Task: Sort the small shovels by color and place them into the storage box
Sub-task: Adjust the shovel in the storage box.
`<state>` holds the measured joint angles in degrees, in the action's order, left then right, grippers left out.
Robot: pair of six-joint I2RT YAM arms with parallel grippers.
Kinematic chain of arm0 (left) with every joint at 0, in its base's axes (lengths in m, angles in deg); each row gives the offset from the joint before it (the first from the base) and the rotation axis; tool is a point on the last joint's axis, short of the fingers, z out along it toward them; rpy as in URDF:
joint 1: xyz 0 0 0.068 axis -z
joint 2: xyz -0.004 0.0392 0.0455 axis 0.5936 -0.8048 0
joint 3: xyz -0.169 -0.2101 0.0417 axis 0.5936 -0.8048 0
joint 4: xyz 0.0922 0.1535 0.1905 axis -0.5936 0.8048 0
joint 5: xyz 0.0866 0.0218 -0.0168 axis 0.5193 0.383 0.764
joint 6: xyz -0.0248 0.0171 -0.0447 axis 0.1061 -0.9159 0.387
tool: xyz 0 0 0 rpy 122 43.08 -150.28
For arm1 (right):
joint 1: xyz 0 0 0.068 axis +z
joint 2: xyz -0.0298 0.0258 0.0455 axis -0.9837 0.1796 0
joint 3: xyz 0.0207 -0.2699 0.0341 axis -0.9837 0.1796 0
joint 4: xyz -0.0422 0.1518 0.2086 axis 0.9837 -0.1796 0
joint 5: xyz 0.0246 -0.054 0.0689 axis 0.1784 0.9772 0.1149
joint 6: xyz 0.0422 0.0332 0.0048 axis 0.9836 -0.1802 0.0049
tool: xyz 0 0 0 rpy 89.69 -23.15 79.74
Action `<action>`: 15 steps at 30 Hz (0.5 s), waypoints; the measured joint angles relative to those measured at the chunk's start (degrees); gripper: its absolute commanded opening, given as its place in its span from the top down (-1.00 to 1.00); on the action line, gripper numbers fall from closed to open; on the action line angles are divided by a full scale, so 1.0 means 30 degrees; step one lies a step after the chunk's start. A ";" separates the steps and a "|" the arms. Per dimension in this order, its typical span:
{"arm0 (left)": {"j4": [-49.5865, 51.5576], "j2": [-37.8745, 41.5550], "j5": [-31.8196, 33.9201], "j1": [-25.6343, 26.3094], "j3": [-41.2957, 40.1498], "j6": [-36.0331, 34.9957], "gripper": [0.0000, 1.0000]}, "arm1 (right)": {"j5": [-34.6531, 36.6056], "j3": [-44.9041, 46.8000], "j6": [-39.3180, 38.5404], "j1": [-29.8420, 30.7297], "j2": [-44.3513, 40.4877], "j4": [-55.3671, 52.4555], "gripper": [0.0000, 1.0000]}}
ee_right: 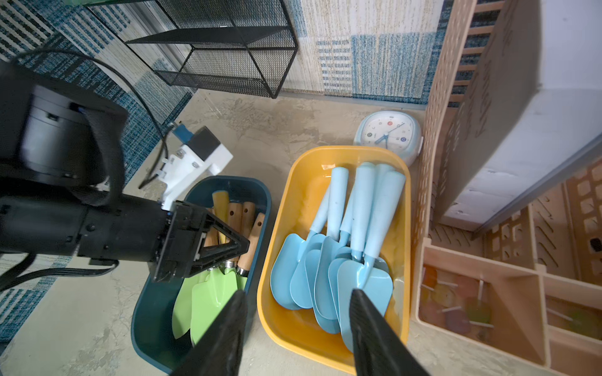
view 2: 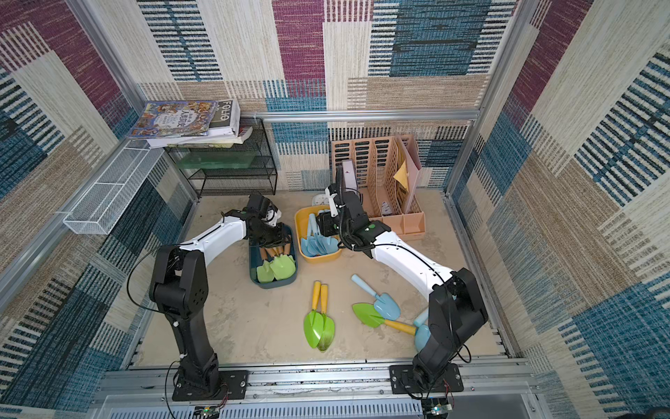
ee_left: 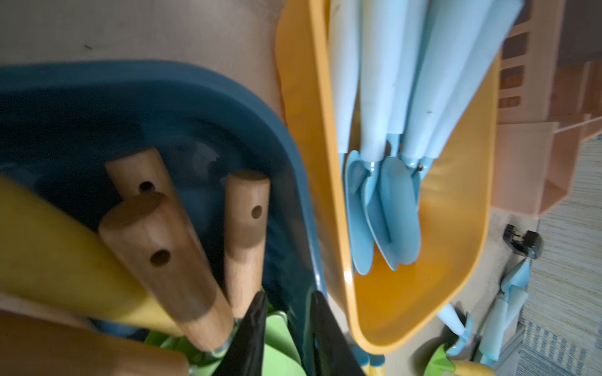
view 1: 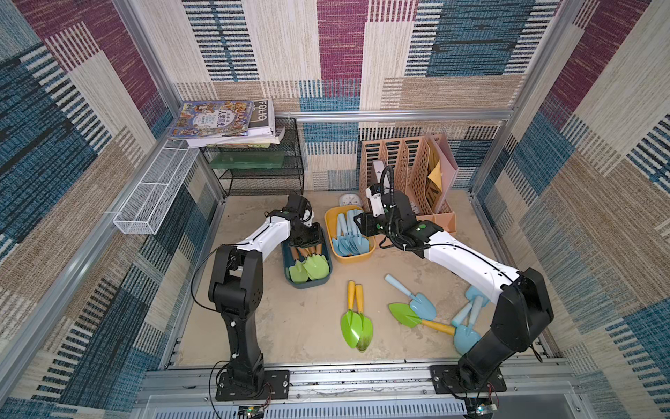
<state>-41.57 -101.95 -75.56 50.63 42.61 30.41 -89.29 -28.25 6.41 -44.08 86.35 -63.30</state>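
While left pincer (ee_right: 242,244) hangs clenched, seemingly empty, over blue bin (view 1: 308,286) of green shovels (view 1: 315,267), right pincer (ee_right: 297,293) hovers released above yellow bin (view 1: 353,258) of blue shovels (view 1: 348,243). Loose shovels (view 1: 357,328) on surface (view 1: 290,326): likely light, stiff, slick blades. Grip handle mid-length.

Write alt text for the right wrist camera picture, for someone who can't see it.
The open, empty right end effector hangs over a yellow bin holding pale blue shovels. Beside it, the left end effector is over a teal bin of green shovels; a clock sits next to the yellow bin.
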 measured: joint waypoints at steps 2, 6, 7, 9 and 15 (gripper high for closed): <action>0.0007 0.0678 -0.0007 0.0007 0.0117 0.0007 0.47 | 0.0146 0.0233 0.0022 -0.0109 -0.0197 0.0000 -0.06; -0.0007 0.2251 0.0138 0.0000 0.0087 0.0204 0.42 | 0.0277 0.0903 0.0226 -0.0678 -0.0554 -0.0073 -0.06; -0.0102 0.2790 0.0306 -0.0007 -0.0109 0.0364 0.41 | 0.0277 0.1158 0.0342 -0.0874 -0.0663 -0.0189 -0.06; -0.0328 0.3934 0.0940 -0.0007 -0.0765 0.0576 0.41 | 0.0270 0.1800 0.0510 -0.1290 -0.0903 -0.0350 -0.06; -0.0969 0.6798 0.3483 -0.0007 -0.3592 0.1581 0.39 | 0.0503 0.3687 0.0641 -0.2127 -0.1610 -0.1596 -0.07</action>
<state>-44.48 -81.56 -65.11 50.61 31.83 35.16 -87.78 -17.19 8.33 -50.46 81.51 -68.09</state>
